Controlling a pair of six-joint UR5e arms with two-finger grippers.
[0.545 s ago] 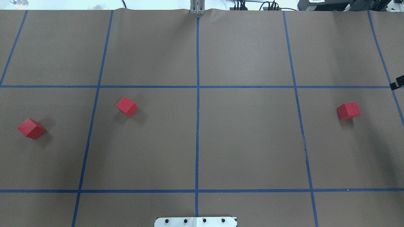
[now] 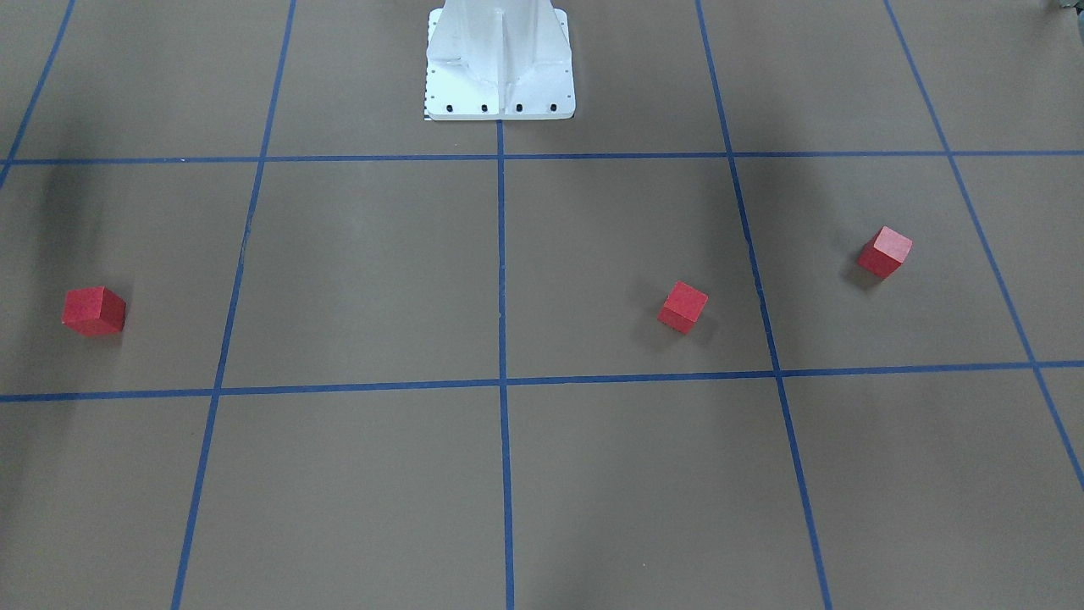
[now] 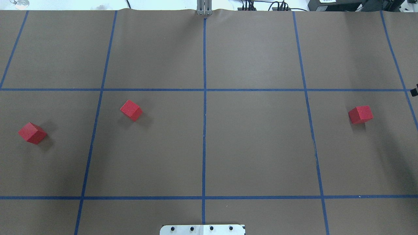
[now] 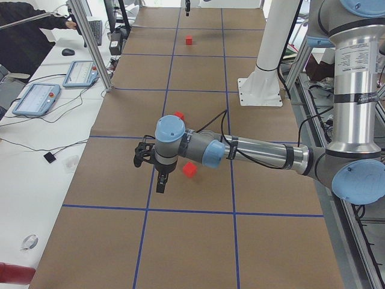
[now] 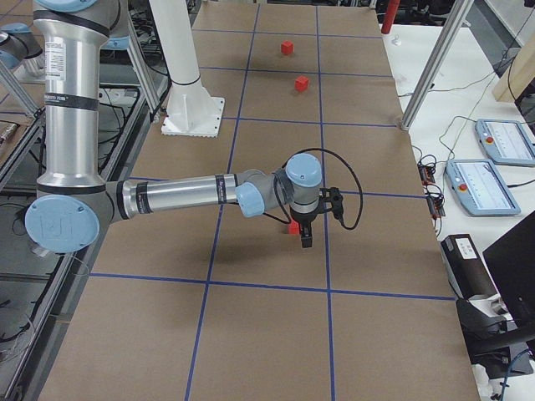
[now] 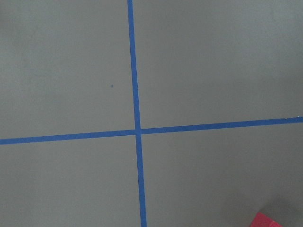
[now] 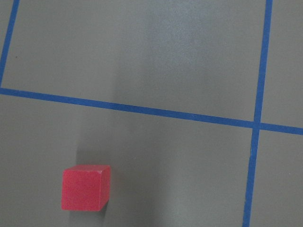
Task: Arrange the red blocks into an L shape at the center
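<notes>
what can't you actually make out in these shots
- left gripper: seen only in the exterior left view, too small to tell open or shut.
- right gripper: the same in exterior right; overhead's edge cuts it to a sliver.
- one red block: left wrist view's bottom edge cuts it off.
- another red block: partly behind the right gripper, exterior right.

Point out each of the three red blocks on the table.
Outer left block (image 3: 32, 133): overhead view, its middle.
Inner left block (image 3: 131, 110): overhead view, its middle.
Right block (image 3: 360, 114): overhead view, its middle.
</notes>
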